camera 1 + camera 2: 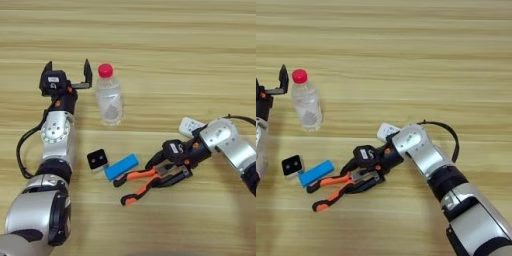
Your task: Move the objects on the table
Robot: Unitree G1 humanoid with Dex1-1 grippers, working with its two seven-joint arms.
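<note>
A clear plastic bottle (109, 99) with a red cap stands upright on the table (165, 60). My left gripper (68, 71) is open just left of the bottle, and its right finger is close to the cap. A small black cube (97, 159) and a blue rectangular block (121, 166) lie side by side below the bottle. The orange-handled pliers (136, 183) lie flat with their handles spread toward the left. My right gripper (166, 171) has one black finger on each side of the pliers' metal head. The right arm partly covers a white remote control (189, 126).
The left arm (56, 132) runs up the left side, with a black cable looping beside it. The right forearm (428, 155) comes in from the lower right and also trails a cable. Bare wood stretches across the far half of the table.
</note>
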